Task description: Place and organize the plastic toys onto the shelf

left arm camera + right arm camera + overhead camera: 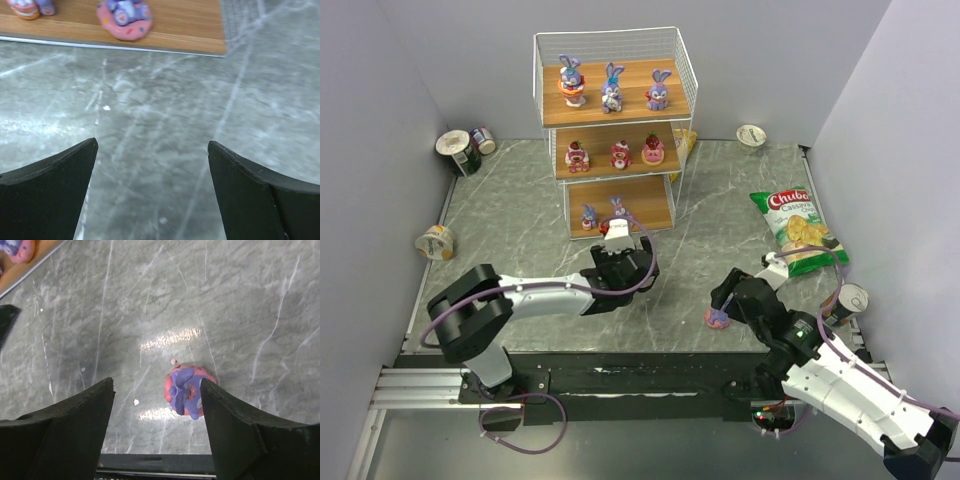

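Note:
The shelf (pixel 610 34) stands at the back centre. Its top board holds three purple-blue bunnies (pixel 613 87), the middle board three pink-red figures (pixel 620 154), the bottom board two small purple toys (pixel 589 217). One purple toy on a pink base (pixel 718 318) lies on the table. In the right wrist view this toy (pixel 186 391) sits between the open jaws, close to the right finger. My right gripper (pixel 156 381) is open just above it. My left gripper (pixel 152 145) is open and empty over bare table before the bottom board (pixel 185 35), where a pink-based toy (pixel 125 17) sits.
A green-red chip bag (pixel 798 230) lies at the right, with a can (pixel 847 302) near it. Two cans (pixel 460 152) stand at the back left, a cup (pixel 436 242) lies at the left and another cup (pixel 751 135) at the back right.

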You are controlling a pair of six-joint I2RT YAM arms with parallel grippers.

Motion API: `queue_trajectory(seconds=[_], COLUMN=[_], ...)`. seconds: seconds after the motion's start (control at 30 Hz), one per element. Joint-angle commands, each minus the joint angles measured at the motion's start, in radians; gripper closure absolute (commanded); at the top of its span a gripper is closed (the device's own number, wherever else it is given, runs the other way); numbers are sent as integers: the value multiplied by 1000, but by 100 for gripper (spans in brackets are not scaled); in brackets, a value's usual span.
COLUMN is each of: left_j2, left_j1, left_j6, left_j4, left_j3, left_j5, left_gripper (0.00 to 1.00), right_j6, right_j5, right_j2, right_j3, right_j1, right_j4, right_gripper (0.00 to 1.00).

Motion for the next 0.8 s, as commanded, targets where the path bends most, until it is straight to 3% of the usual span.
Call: queue_trajectory(seconds=[0.0,0.17,0.27,0.5,0.77], left_j2=[-78,-108,-112,-143,-246], left_j1=[-24,-42,-62,-81,-81], left_j6=[9,22,24,-33,-249], left_j4=[10,15,-3,-63,-246], left_j3=[-22,-39,-28,-47,-97], left_j5=[31,65,58,21,-122], left_gripper=[3,3,3,4,3], right_j6=[48,60,66,91,215], right_j5=[-13,-35,-40,-55,-53], right_j2=[0,-4,10,44,208], right_j3=[-21,-28,-27,-25,-1], right_j1=[-6,-4,-6,-6,-4], right_j4=[-19,-44,-45,28,263], right_gripper=[27,31,43,97,100])
